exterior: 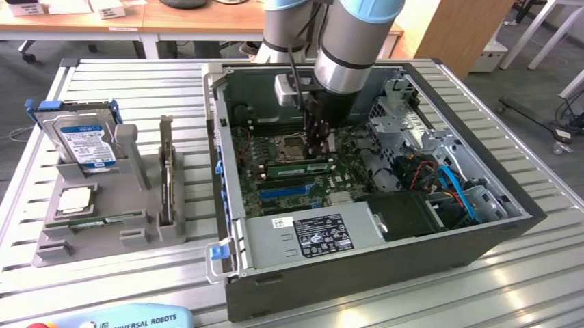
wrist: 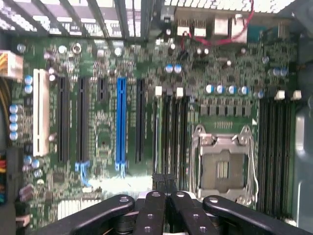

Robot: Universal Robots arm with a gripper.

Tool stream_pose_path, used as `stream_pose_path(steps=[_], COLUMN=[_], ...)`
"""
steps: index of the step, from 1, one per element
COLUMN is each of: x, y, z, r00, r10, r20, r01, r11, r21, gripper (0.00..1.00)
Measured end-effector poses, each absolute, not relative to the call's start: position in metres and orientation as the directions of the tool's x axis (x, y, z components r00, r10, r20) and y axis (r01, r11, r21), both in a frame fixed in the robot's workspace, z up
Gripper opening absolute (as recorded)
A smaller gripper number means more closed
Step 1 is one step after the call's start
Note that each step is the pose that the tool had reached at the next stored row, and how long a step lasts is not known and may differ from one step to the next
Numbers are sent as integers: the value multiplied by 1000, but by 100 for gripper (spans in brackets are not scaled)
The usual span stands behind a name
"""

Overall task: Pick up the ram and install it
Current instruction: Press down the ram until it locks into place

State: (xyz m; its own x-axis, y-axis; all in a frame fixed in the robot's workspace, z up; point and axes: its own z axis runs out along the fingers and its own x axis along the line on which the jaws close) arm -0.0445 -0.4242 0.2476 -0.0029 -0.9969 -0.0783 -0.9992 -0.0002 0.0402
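A green ram stick [exterior: 297, 167] stands on edge in a memory slot of the motherboard [exterior: 273, 147] inside the open computer case [exterior: 365, 260]. My gripper [exterior: 319, 154] points straight down at the end of that stick towards the exterior view's right, its tips at the stick's top edge. The black fingers [wrist: 155, 205] are shut together with no gap, directly over the row of black memory slots [wrist: 171, 132]. Whether the tips touch the stick I cannot tell. A second ram stick [exterior: 96, 223] lies in the grey holder [exterior: 55, 253] at the exterior view's left.
The holder also carries a hard drive [exterior: 87, 140], a silver processor [exterior: 75, 198] and an upright dark expansion card [exterior: 166, 178]. An empty processor socket [wrist: 222, 169] lies beside the memory slots. Drive cages and cables [exterior: 447, 184] crowd the case's right side, with the power supply [exterior: 310, 236] in front.
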Motion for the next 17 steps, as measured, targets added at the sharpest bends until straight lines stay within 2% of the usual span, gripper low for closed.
stream_pose_path(steps=[17], x=[-75], y=[-423], z=[247], r00=[-3], r10=[-997], r20=[-78], r01=[-999], r11=[0], r21=[40], gripper=[10])
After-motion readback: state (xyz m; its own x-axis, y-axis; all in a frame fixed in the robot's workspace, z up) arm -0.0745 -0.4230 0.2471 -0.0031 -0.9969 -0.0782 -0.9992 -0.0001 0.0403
